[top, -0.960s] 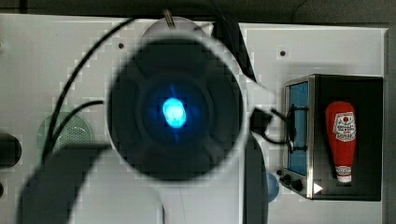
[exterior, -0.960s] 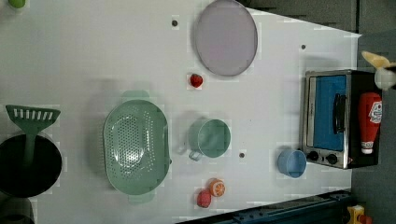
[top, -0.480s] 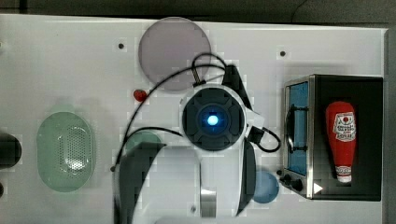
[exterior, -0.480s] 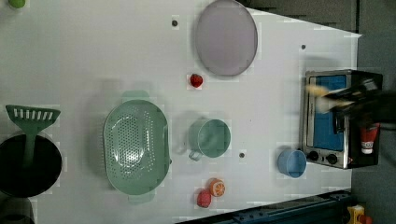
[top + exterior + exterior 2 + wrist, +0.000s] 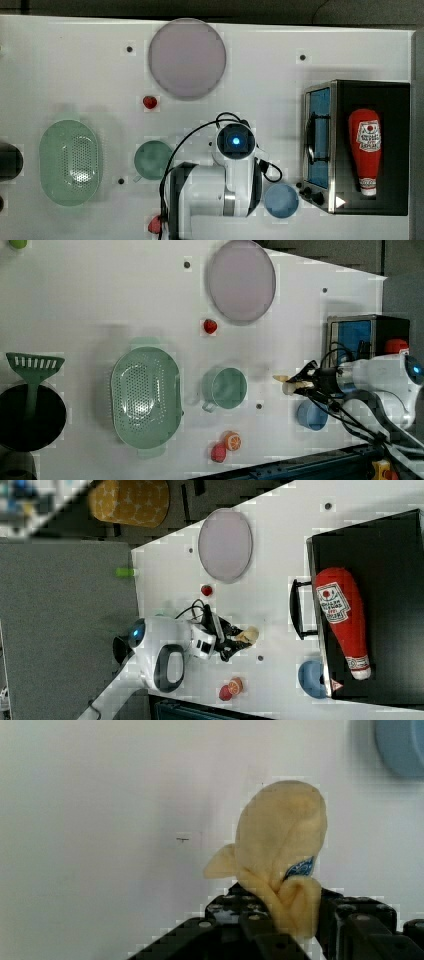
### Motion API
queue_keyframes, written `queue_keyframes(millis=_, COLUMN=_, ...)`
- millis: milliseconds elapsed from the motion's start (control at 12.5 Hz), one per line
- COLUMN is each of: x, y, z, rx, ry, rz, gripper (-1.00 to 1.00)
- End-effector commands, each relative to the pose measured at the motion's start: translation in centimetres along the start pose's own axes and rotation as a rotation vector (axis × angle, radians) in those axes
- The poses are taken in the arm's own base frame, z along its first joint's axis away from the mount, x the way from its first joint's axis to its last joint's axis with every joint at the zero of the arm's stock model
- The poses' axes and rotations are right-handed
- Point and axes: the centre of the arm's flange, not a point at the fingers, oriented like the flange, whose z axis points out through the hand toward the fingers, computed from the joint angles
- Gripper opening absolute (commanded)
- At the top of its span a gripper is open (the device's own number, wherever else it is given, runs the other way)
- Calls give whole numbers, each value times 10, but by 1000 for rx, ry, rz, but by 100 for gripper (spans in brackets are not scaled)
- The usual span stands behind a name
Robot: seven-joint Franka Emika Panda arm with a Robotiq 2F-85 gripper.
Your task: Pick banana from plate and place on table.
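The white table point(image 5: 100, 300) lies bare beneath the fingers, the lilac plate point(image 5: 242, 280) well apart from them and empty. The gripper point(image 5: 295, 384) is clenched on the pale banana point(image 5: 280, 845). Best lowered until it touches the tabletop before releasing, clear of the blue bowl point(image 5: 311, 415) nearby.

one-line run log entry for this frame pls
phase: carry | pincer: shut on banana | banana: off plate, over table near blue bowl | placed: not yet

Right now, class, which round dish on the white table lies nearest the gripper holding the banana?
The small blue round bowl, just beside the gripper; the green cup and the lilac-grey plate lie farther off.
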Motion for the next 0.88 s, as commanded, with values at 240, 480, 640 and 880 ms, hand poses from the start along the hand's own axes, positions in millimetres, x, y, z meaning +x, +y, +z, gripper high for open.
queue_keyframes(millis=240, x=6, y=-30, z=-31, rx=155, ry=85, rz=-47, gripper=22)
queue_keyframes(millis=480, x=6, y=-32, z=-45, rx=178, ry=95, rz=-50, gripper=90)
queue_keyframes(millis=640, x=4, y=-34, z=-63, rx=192, ry=101, rz=-55, gripper=100)
queue_keyframes(millis=880, x=0, y=-36, z=-147, rx=188, ry=104, rz=-71, gripper=100)
